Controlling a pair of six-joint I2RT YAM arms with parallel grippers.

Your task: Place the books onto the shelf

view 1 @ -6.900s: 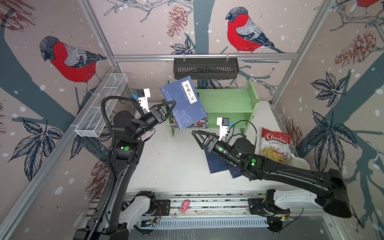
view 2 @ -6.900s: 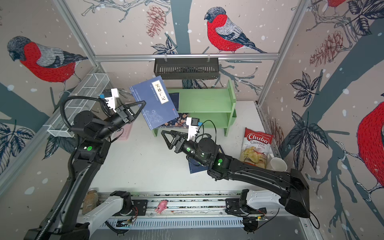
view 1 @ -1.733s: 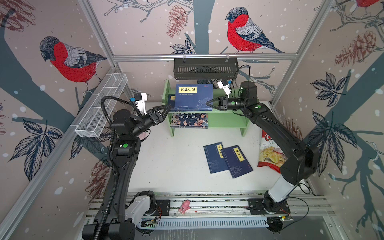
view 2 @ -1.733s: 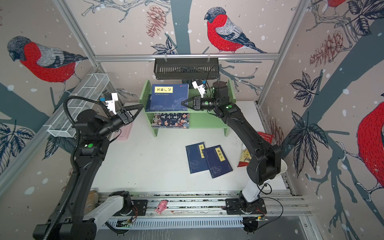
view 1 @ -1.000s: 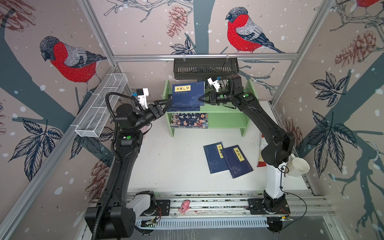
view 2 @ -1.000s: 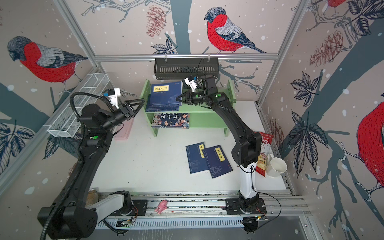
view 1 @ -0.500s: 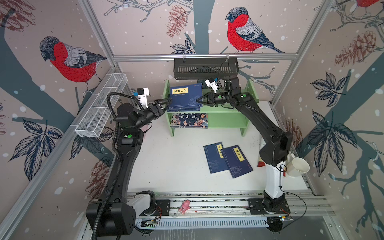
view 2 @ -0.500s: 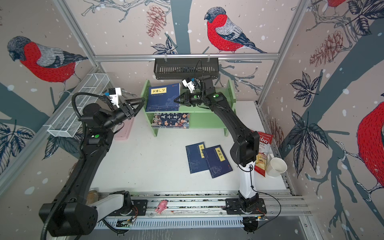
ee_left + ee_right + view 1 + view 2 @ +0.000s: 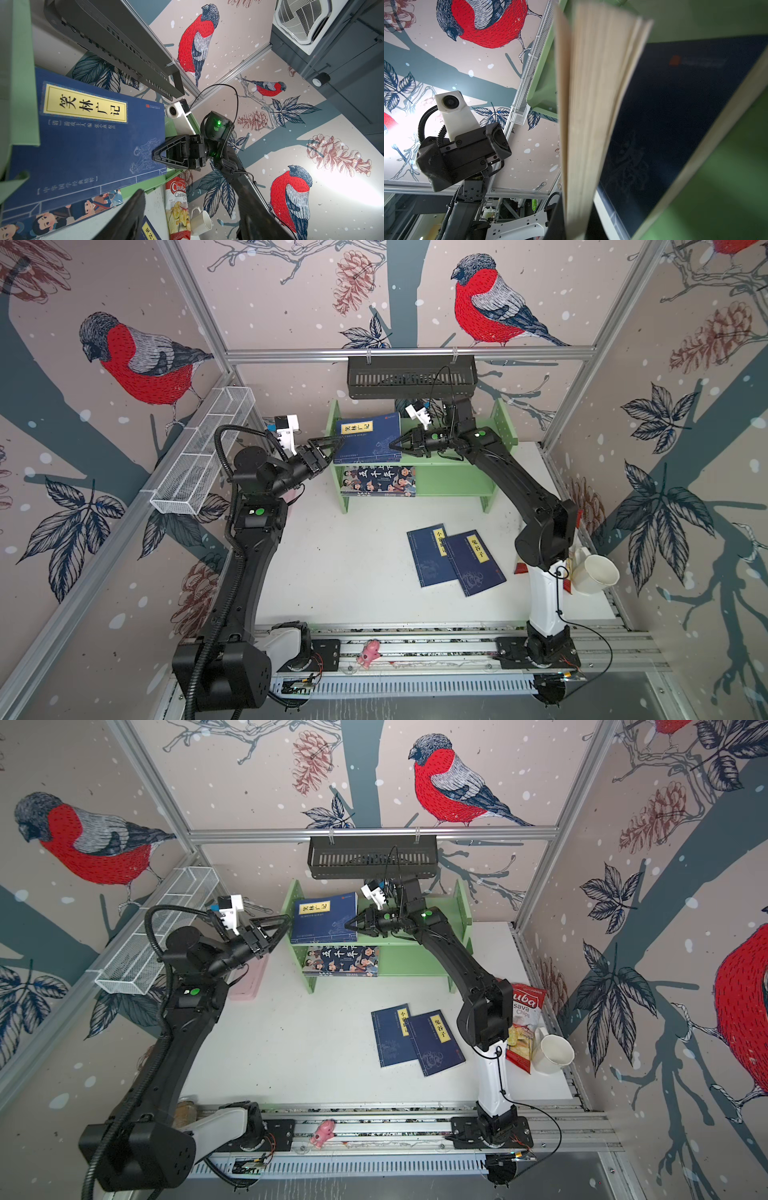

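Note:
The light green shelf (image 9: 453,483) stands at the back. On its upper tier lies a navy book with a yellow label (image 9: 368,439) (image 9: 87,145). My right gripper (image 9: 392,444) is shut on that book's right edge, and its pages (image 9: 583,124) fan out from between the fingers. My left gripper (image 9: 334,445) (image 9: 189,197) is open and empty at the shelf's left panel, close to the book's left edge. The cartoon book (image 9: 378,481) lies on the lower tier. Two navy books (image 9: 430,560) (image 9: 478,568) lie flat and overlapping on the table.
A black slotted basket (image 9: 411,377) hangs just above the shelf. A white wire tray (image 9: 199,460) runs along the left wall. A pink case (image 9: 249,977) lies left of the shelf. A chips bag (image 9: 523,1027) and a white mug (image 9: 594,574) sit at the right.
Seven seconds ago my left gripper held the labelled book in the air; it now lies on the upper tier. In the last second my right gripper slid it slightly left.

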